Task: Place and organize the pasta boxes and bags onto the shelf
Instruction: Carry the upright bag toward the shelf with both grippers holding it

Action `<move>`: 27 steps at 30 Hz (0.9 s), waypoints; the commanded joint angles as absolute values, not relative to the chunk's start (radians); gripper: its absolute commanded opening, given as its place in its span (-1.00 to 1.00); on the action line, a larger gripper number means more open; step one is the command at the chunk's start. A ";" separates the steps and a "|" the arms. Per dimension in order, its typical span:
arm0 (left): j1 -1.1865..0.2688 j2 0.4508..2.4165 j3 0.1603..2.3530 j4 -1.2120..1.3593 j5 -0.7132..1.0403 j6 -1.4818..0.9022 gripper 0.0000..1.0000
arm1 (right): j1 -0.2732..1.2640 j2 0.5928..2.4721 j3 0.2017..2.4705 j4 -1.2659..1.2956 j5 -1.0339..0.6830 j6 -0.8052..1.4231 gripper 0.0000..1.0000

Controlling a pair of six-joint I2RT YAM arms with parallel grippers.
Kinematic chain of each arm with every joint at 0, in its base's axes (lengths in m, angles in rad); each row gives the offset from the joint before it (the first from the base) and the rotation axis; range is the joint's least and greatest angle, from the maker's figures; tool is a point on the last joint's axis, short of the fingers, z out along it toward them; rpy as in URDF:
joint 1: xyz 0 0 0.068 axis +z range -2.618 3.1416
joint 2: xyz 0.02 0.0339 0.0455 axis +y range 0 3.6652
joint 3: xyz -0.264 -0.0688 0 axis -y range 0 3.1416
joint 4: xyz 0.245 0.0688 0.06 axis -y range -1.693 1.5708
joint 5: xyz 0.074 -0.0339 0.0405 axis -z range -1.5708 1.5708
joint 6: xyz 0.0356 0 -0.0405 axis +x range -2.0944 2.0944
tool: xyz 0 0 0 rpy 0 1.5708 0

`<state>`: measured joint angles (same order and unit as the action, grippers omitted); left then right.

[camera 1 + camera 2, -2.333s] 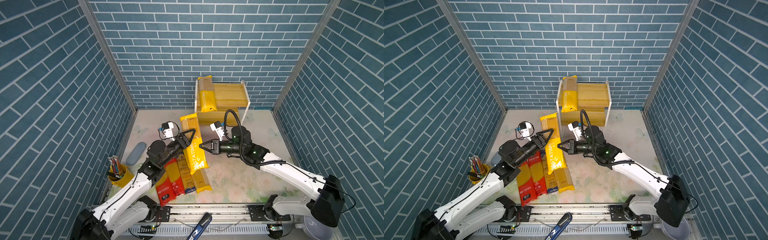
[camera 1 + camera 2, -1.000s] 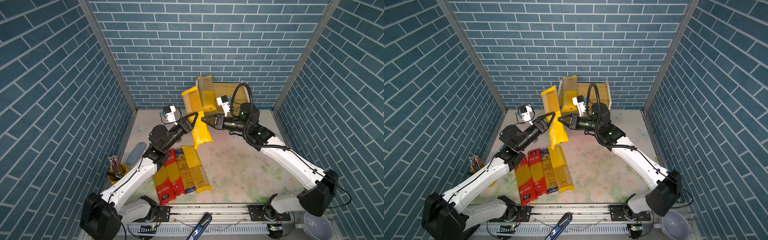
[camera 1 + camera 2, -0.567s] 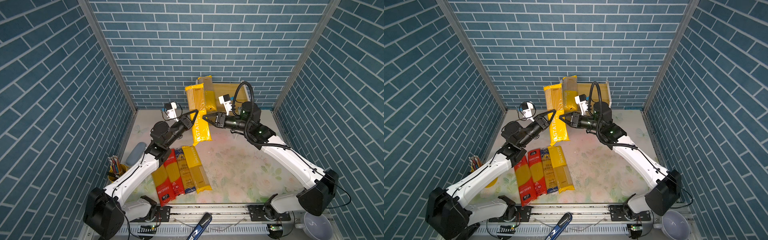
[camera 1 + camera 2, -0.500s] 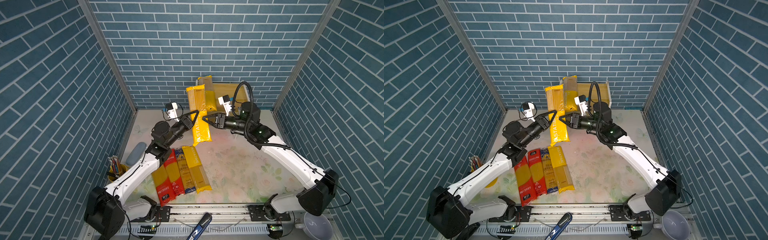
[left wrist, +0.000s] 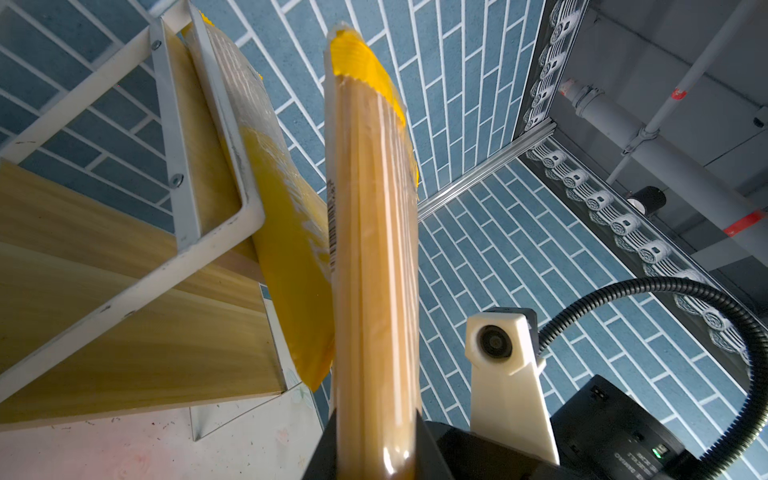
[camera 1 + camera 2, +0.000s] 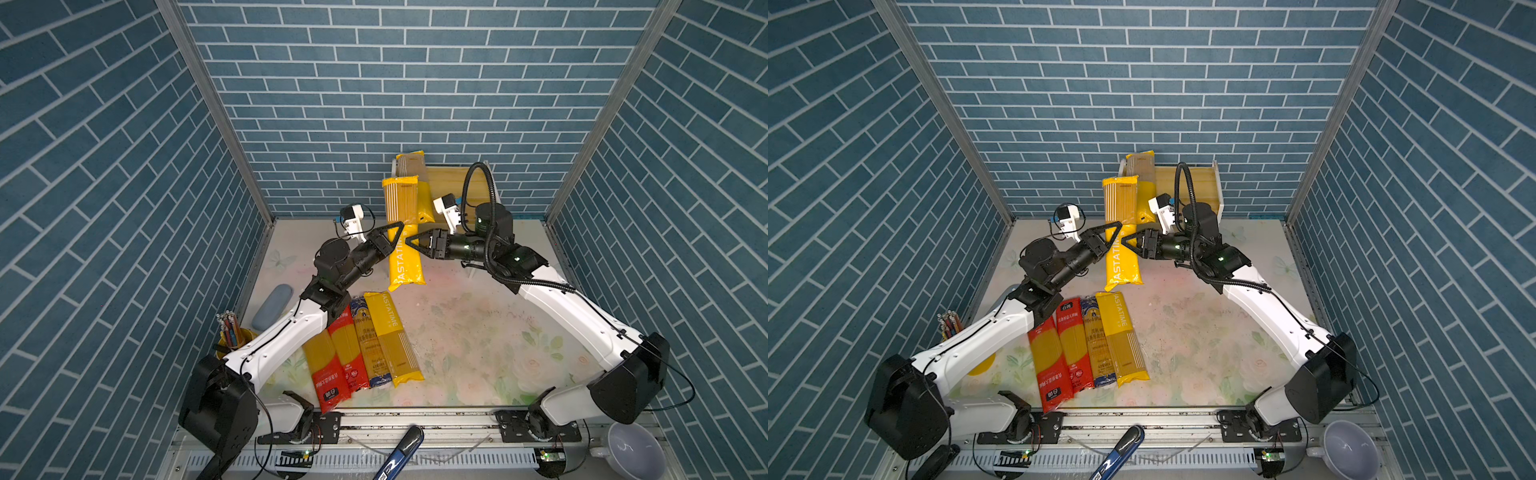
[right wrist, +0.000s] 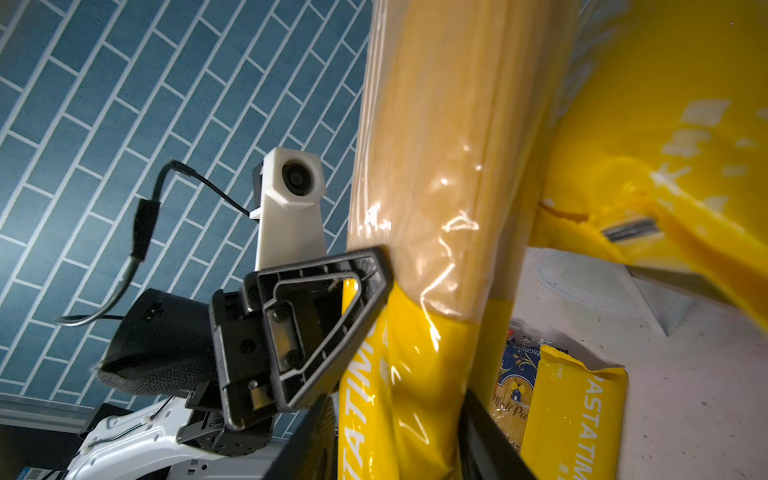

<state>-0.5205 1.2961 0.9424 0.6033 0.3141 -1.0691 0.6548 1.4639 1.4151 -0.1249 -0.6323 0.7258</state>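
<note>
PASTATIME spaghetti pack point(image 6: 405, 266) hung upright, clamped in the left gripper point(image 6: 397, 232), the right gripper point(image 6: 410, 242) spread loosely astride it; keeping it vertical onto the shelf point(image 6: 453, 183) looked wisest.

the upright yellow pack point(image 6: 405, 257) fills the gap between the left claw point(image 6: 395, 233), clamped on its edge, and the right claw point(image 6: 410, 241), whose spread jaws straddle it; neither can pass straight across. past both claw tips the shelf point(image 6: 446, 180) closes the back. a leaning pack point(image 6: 409, 164) takes the shelf end nearest the left claw, and the board beside it lies bare. back under the left claw's arm, four packs point(image 6: 361, 338) cover the table point(image 6: 478, 332). behind the right claw the table is open.
</note>
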 commanded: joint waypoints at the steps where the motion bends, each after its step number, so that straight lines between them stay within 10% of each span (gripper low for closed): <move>1: -0.545 1.229 1.003 0.781 0.315 -1.074 -1.00 | 0.663 1.449 1.430 -0.179 -0.618 0.674 0.00; 14: -0.563 1.260 1.008 0.825 0.296 -1.095 -1.00 | 0.647 1.450 1.394 -0.050 -0.677 0.748 0.04; 22: -0.563 1.286 1.048 0.740 0.301 -1.071 -0.93 | 0.638 1.390 1.384 0.057 -0.618 0.831 -0.91; 27: -0.564 1.263 1.035 0.684 0.286 -1.055 -0.31 | 0.620 1.392 1.440 0.007 -0.604 0.827 -1.00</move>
<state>-0.5571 1.3071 0.9905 0.6197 0.2955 -1.0649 0.6323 1.4242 1.3708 -0.0250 -0.6216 0.8146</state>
